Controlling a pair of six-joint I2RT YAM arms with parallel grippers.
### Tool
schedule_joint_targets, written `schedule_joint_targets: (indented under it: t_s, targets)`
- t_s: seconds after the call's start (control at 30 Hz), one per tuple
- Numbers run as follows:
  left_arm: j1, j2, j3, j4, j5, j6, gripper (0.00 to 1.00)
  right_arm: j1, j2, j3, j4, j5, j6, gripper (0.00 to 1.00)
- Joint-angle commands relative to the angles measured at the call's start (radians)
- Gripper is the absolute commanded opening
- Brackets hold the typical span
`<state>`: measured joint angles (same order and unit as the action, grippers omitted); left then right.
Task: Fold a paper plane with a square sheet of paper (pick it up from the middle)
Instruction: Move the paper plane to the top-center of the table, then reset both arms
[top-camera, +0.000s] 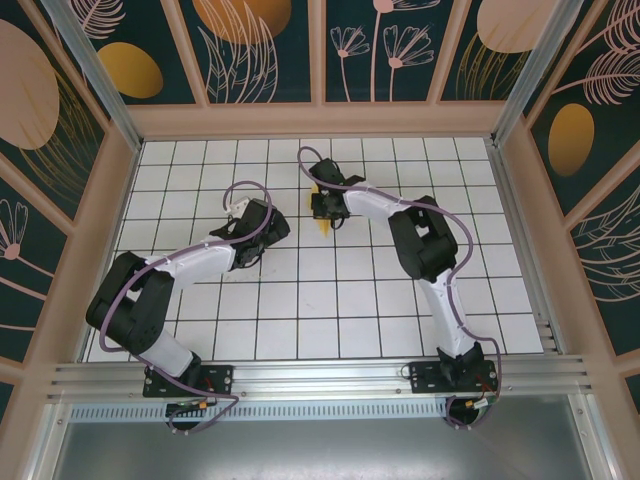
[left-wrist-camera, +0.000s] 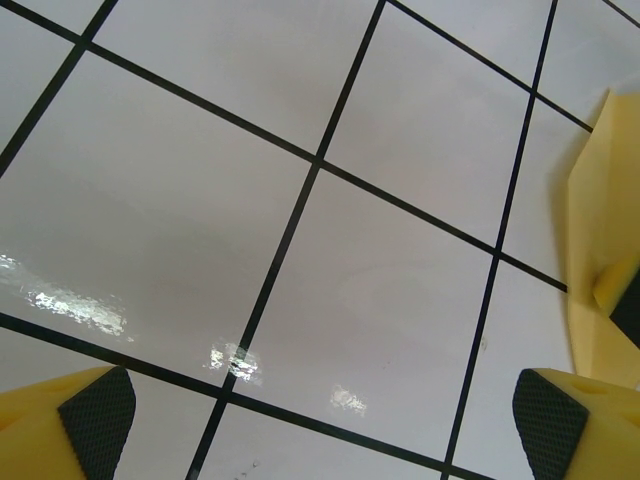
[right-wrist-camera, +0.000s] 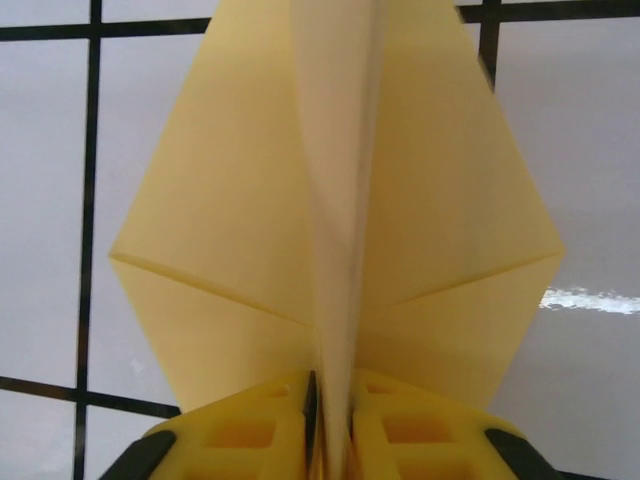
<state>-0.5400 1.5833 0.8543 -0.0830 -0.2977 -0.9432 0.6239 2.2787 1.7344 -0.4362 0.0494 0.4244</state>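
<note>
Paper plane (right-wrist-camera: 230, 250) points straight away from my right fingers (right-wrist-camera: 250, 435), which pinch its centre fold; left fingers (left-wrist-camera: 95, 415) gape wide, the plane just to their right.

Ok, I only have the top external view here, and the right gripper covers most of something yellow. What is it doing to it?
Observer: In the right wrist view, the paper plane has its wings spread to both sides. Its raised centre fold runs into the narrow gap between the fingers of the right gripper and looks pinched.
Operator: And is the left one holding anything?
Observer: No. The left wrist view shows the left gripper wide open above bare tiles.
Operator: Is any paper near it?
Observer: Yes, paper shows at the right edge of that view, but none lies between the pads.
</note>
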Motion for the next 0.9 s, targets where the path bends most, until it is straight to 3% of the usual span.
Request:
schedule_joint_targets:
  t_s: [0.0, 0.13, 0.43, 0.63, 0.87]
  targets:
    - [0.005, -0.013, 0.01, -0.026, -0.028, 0.028, 0.98, 0.007, 0.012, 0.053, -0.06, -0.03, -0.006, 0.2]
    - [0.007, -0.006, 0.064, -0.052, -0.039, 0.042, 0.99, 0.006, -0.045, 0.081, -0.083, -0.031, -0.003, 0.28]
    - [0.103, -0.061, 0.16, -0.071, -0.072, 0.11, 0.99, -0.021, -0.332, 0.018, -0.053, 0.086, 0.014, 0.62]
    - [0.16, -0.139, 0.138, -0.049, -0.207, 0.296, 0.99, -0.139, -0.595, -0.278, 0.139, 0.217, -0.015, 0.77]
    - [0.213, -0.306, -0.122, 0.221, -0.433, 0.476, 0.98, -0.388, -0.881, -0.733, 0.451, 0.389, -0.105, 0.91]
